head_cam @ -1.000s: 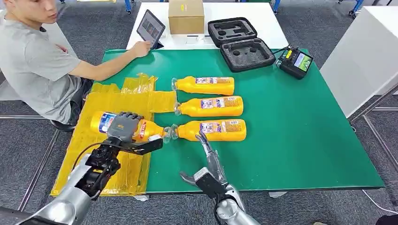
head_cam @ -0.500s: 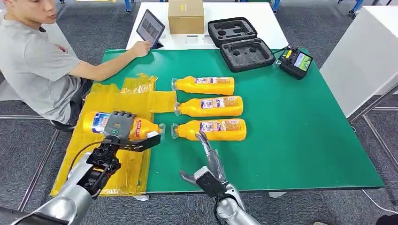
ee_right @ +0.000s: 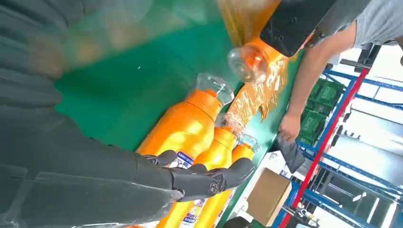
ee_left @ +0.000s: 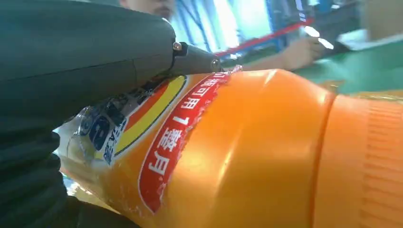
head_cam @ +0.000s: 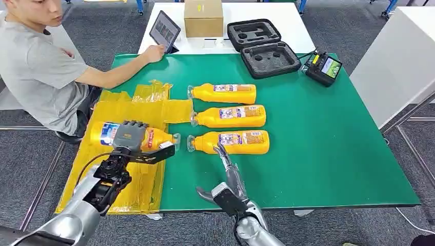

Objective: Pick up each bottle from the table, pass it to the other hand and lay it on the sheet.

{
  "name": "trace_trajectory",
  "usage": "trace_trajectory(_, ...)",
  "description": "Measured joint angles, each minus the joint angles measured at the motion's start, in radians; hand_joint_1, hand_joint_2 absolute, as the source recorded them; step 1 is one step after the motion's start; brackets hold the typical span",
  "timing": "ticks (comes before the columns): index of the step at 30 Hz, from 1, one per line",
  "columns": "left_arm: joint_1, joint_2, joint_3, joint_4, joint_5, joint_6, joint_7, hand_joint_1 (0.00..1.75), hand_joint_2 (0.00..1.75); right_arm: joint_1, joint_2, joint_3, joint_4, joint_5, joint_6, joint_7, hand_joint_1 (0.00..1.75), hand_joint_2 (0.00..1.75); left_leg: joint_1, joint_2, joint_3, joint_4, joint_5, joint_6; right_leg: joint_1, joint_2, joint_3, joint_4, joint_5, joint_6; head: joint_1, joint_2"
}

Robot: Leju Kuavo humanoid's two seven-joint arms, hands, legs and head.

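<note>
Left hand (head_cam: 132, 137) wrapped around an orange bottle (head_cam: 154, 138) at centre left of the frame, fingers (head_cam: 134, 124) curled over its label, cap (head_cam: 176, 140) pointing right, body held over the yellow sheet (head_cam: 118, 110). Right hand (head_cam: 228, 177) low at bottom centre, fingers (ee_right: 209, 178) stretched out straight and apart, holding nothing, tips just short of the nearest lying bottle (head_cam: 231, 142). Two more bottles (head_cam: 225, 105) lying in a row above it on the green table (head_cam: 318, 138). Seated person (head_cam: 41, 66) at upper left, hand on a tablet (head_cam: 164, 29).

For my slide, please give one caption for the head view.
Left hand holds an orange bottle over the yellow sheet; three bottles wait.
</note>
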Motion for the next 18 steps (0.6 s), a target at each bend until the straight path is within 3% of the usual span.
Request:
trace_trajectory(13,0.000,-0.008,0.000,0.000,0.039,-0.029,-0.052,1.75,1.75,0.000,0.000,0.000,0.000,0.000,0.002,0.000,0.00,1.75,0.000,0.000,0.000,0.000,0.000,0.000,0.000,0.000,0.000,0.000,0.000,0.000,0.000,0.000)
trace_trajectory(14,0.000,-0.008,0.000,0.000,0.042,-0.035,-0.059,1.54,1.75,0.000,0.000,0.000,0.000,0.000,0.002,0.000,0.00,1.75,0.000,0.000,0.000,0.000,0.000,0.000,0.000,0.000,0.000,0.000,0.000,0.000,0.000,0.000)
trace_trajectory(15,0.001,-0.009,0.000,0.001,0.046,-0.039,-0.064,1.47,1.75,0.000,0.000,0.000,0.000,0.000,0.003,0.000,0.00,1.75,0.000,0.000,0.000,0.000,0.000,0.000,0.000,0.000,0.000,0.000,0.000,0.000,0.000,0.000)
trace_trajectory(17,0.001,-0.011,0.000,0.001,0.052,-0.045,-0.070,0.33,1.75,0.000,0.000,0.000,0.000,0.000,0.006,0.000,0.00,1.75,0.000,0.000,0.000,0.000,0.000,0.000,0.000,0.000,0.000,0.000,0.000,0.000,0.000,0.000)
trace_trajectory(18,0.001,-0.012,0.000,0.003,0.072,-0.061,-0.077,0.09,1.75,0.000,0.000,0.000,0.000,0.000,0.006,0.000,0.00,1.75,0.000,0.000,0.000,0.000,0.000,0.000,0.000,0.000,0.000,0.000,0.000,0.000,0.000,0.000)
